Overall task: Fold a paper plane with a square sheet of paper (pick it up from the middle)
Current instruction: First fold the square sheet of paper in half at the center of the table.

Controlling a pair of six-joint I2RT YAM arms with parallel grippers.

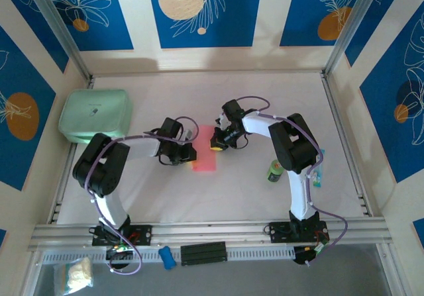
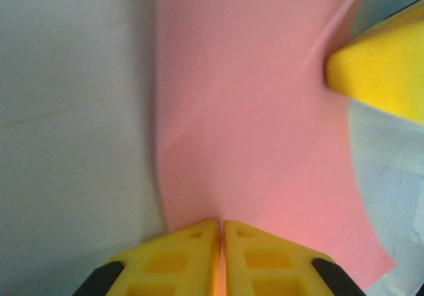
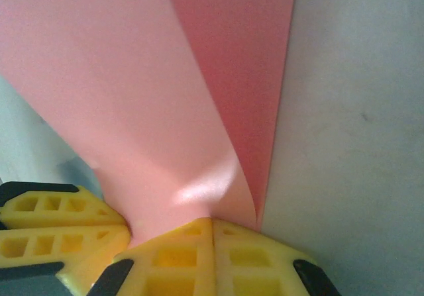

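Setting: white table [image 1: 238,190] enclosed by walls with blue, leaf-patterned panels [image 1: 199,11].
Pink paper [image 1: 205,155]: mid-table between the two grippers, seen from above as a narrow strip; up close, a lighter layer curls up over a darker layer lying flat.
Left gripper [image 2: 221,240]: yellow fingers slightly open, at the paper's left edge.
Right gripper [image 3: 212,243]: fingers pressed together, pinching the curled layer at the paper's right side.
Spacing: both grippers near each other, paper spanning them.
Mint-green case [image 1: 95,114]: far-left of the table, well apart from the paper.
Small green can [image 1: 275,171]: standing beside the right arm.
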